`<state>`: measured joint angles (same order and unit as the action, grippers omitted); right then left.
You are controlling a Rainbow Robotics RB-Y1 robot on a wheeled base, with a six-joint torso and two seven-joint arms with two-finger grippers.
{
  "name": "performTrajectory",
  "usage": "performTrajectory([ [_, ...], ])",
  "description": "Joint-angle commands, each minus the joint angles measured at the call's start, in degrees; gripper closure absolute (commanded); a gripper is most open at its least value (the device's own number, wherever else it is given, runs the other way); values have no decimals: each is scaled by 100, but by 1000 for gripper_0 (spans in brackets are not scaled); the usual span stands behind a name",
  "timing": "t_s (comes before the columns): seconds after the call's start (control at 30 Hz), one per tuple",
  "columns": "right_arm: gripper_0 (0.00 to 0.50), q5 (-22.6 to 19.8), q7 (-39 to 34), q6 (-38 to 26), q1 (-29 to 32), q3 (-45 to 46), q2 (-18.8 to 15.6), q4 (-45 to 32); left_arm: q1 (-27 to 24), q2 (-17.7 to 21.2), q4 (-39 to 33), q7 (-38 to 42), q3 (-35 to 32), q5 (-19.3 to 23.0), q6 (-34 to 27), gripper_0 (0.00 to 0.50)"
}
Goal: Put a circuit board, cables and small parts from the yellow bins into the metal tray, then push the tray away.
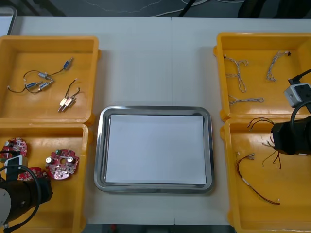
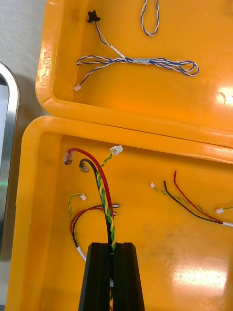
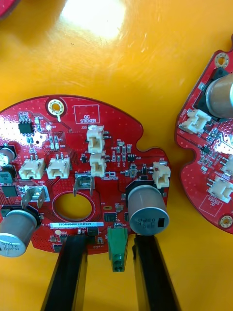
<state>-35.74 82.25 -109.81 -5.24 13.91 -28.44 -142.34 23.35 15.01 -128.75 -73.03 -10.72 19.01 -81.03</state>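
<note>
In the left wrist view my left gripper (image 3: 110,248) is at the edge of a round red circuit board (image 3: 73,146). Its fingers (image 3: 73,272) stand narrowly apart with the board's green connector between them. A second board (image 3: 208,146) lies just beside it. In the front view this arm (image 1: 22,194) is over the near-left yellow bin (image 1: 82,145). My right gripper (image 2: 112,250) is shut on a twisted red, yellow and black cable (image 2: 103,189) above the near-right bin (image 1: 228,160). The metal tray (image 1: 99,145), white inside, lies between the bins.
The far-left bin (image 1: 48,41) holds small metal parts (image 1: 40,82) on black leads. The far-right bin (image 1: 252,38) holds blue and white twisted cables (image 1: 238,73). More loose cables (image 2: 189,201) lie below the held one. Two other boards (image 1: 62,164) lie in the near-left bin.
</note>
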Motion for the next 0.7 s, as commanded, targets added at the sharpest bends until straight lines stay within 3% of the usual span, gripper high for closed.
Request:
performTrajectory([
  [0.03, 500, 41, -148, -19, -117, -72, -21, -48, -85, 177, -177, -203, -18, -64, 52, 405],
  [0.07, 500, 41, -148, -19, -117, -72, -21, -48, -85, 177, -177, -203, -18, -73, 52, 434],
  [0.1, 500, 41, -148, -19, -117, -72, -21, -48, -85, 177, -177, -203, -18, -73, 52, 494],
  [0.13, 500, 41, -148, -19, -117, -72, -21, -48, -85, 177, -177, -203, -18, -73, 52, 500],
  [0.4, 500, 41, -148, -19, -117, -72, -21, -48, -129, 177, -239, -238, -123, -11, -1, 500],
  [0.7, 500, 41, -148, -19, -117, -72, -21, -48, -314, 344, -1065, -256, -712, 226, -1144, 500],
])
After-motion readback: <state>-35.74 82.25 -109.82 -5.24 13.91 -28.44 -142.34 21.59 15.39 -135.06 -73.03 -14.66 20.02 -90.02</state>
